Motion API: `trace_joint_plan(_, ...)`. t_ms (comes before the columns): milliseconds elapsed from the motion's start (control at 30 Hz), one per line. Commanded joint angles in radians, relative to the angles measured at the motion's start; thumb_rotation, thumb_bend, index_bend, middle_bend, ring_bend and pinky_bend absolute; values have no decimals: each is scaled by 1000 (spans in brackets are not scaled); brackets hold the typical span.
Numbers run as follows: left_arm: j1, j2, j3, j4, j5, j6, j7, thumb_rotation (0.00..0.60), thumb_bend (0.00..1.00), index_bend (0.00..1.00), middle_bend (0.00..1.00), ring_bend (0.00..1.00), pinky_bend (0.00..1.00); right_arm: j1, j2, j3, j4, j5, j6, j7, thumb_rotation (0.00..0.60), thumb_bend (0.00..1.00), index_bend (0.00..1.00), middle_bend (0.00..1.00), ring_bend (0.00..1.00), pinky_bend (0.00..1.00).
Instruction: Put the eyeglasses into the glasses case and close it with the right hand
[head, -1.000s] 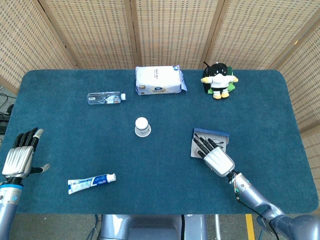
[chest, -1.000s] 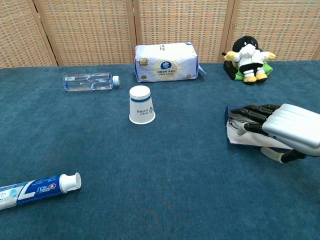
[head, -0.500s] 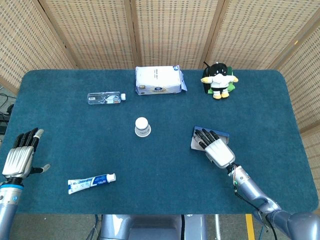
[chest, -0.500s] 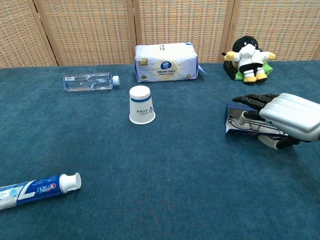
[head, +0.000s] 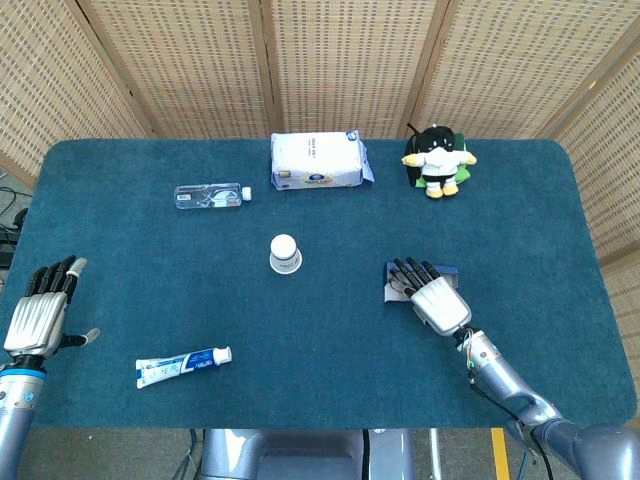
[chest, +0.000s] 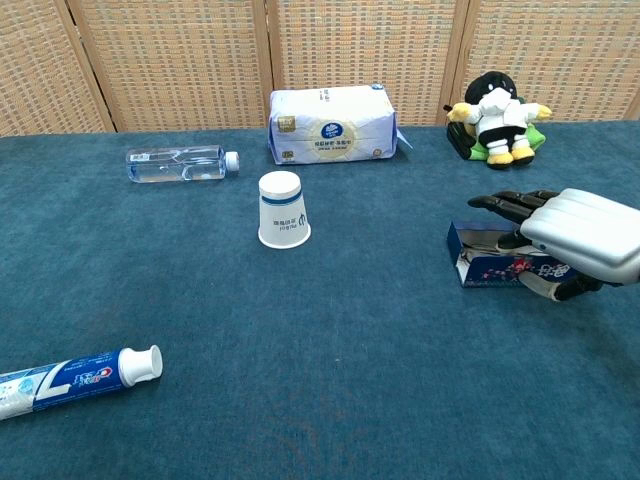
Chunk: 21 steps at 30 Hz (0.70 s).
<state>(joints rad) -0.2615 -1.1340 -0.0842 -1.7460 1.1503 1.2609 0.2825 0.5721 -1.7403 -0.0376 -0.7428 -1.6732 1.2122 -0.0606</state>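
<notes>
The blue glasses case (chest: 488, 266) lies right of the table's middle, its patterned front side facing the chest view and its lid standing up, still open. My right hand (chest: 575, 236) has the lid between its thumb outside and a finger inside. In the head view the same right hand (head: 432, 298) covers most of the case (head: 392, 284). The eyeglasses show in part inside the case. My left hand (head: 40, 310) hovers at the table's left edge with its fingers apart and nothing in it.
An upturned paper cup (chest: 283, 209) stands mid-table. A toothpaste tube (chest: 75, 378) lies near the front left. At the back are a water bottle (head: 210, 195), a tissue pack (head: 317, 161) and a plush toy (head: 437, 160).
The case lid has come up from nearly flat to upright in my right hand, which moved slightly toward the back. The glasses seen inside earlier are still partly in view. The left hand stayed still.
</notes>
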Motion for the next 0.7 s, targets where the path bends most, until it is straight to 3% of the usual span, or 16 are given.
trace_joint_plan(33, 0, 0, 0, -1, 1, 0, 0, 600, 0, 0, 0, 0, 0, -8, 4, -5, 0, -9, 27, 5, 600, 551, 684, 0, 0, 170)
trace_joint_plan(233, 0, 1, 2, -1, 5, 0, -2, 600, 0, 0, 0, 0, 0, -31, 36, -14, -26, -34, 109, 18, 600, 562, 706, 5, 0, 170)
trace_joint_plan(467, 0, 1, 3, -2, 8, 0, -1, 600, 0, 0, 0, 0, 0, -65, 131, -47, -134, -80, 194, -17, 600, 563, 709, 18, 0, 170)
trace_joint_plan(700, -1, 0, 5, -3, 9, -2, 2, 600, 0, 0, 0, 0, 0, -84, 192, -73, -204, -109, 215, -55, 600, 561, 709, 19, 0, 170)
